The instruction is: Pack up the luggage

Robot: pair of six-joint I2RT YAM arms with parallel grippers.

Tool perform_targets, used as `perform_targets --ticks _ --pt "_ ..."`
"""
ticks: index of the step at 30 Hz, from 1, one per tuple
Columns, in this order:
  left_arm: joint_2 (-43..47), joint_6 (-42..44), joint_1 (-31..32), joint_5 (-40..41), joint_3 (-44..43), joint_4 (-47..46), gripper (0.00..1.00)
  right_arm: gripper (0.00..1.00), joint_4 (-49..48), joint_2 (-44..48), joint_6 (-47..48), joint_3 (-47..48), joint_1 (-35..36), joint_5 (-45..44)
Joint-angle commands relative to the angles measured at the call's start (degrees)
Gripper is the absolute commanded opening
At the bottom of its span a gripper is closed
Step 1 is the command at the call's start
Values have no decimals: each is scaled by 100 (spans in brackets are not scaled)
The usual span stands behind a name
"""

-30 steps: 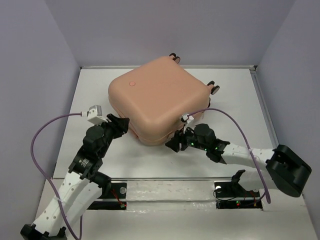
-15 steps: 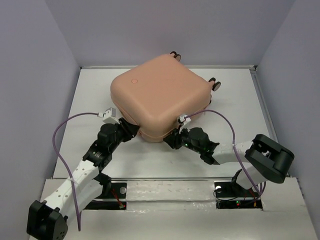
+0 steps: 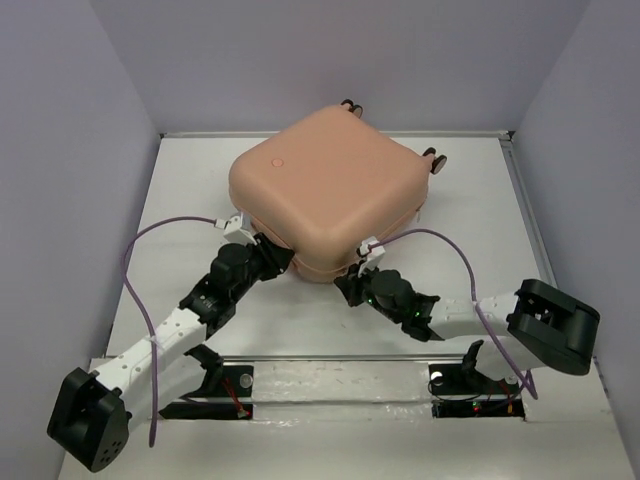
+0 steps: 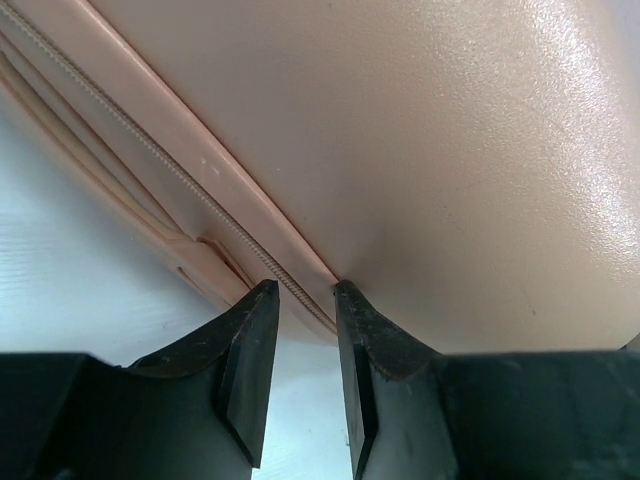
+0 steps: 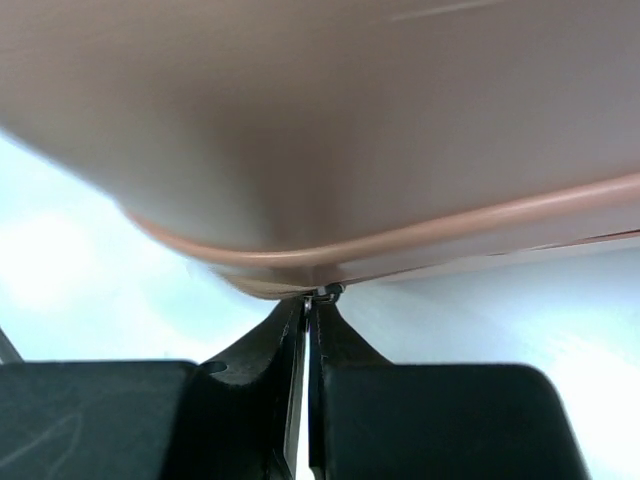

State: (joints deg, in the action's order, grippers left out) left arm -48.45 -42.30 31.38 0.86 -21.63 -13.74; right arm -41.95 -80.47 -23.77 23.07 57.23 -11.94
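Note:
The luggage (image 3: 325, 190) is a closed peach-pink hard-shell suitcase lying flat at the table's middle back. My left gripper (image 3: 283, 262) is at its near-left edge. In the left wrist view the left gripper (image 4: 303, 292) stands partly open, its fingertips (image 4: 262, 292) against the luggage (image 4: 400, 150) with the zipper seam (image 4: 180, 175) running between them. My right gripper (image 3: 350, 283) is at the near corner. In the right wrist view the right gripper (image 5: 310, 300) is shut on a small metal zipper pull (image 5: 328, 292) under the shell's rim (image 5: 350, 120).
The suitcase's wheels (image 3: 435, 160) point to the back right. The white table (image 3: 470, 220) is ringed by a low rim and purple-grey walls. Purple cables (image 3: 140, 260) loop beside each arm.
The left arm has reached further right and lower to the suitcase's near edge. The right gripper has closed on the zipper pull, the left jaws have narrowed. The suitcase has shifted slightly back and right.

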Motion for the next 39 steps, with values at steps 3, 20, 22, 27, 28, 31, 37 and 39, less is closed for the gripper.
perform_targets --ticks 3,20,22,27,28,31,37,39 --pt "-552 -146 606 115 -763 -771 41 7 2049 365 -250 821 1842 -308" --pt "-1378 924 1037 591 -2293 432 37 7 805 -909 -471 2430 2214 -1409" --pt "-1326 1031 1028 783 -2573 722 43 7 794 -971 -514 2457 2213 -1284" --pt "-1018 1145 397 995 -3118 1154 90 47 1302 -436 -1102 1623 2213 -1196" --pt "-983 1145 213 916 -3250 1180 93 66 1478 -270 -1278 1483 2213 -1214" --pt "-1201 1198 -499 801 -3900 1207 94 85 2514 504 -1594 1122 2152 -1652" --pt "-3037 1198 -1713 -472 -5657 1426 93 12 3782 1840 -1815 620 1047 -1759" --pt "-3529 1303 -1959 -526 -6262 1707 92 7 3931 2060 -1772 514 387 -1750"
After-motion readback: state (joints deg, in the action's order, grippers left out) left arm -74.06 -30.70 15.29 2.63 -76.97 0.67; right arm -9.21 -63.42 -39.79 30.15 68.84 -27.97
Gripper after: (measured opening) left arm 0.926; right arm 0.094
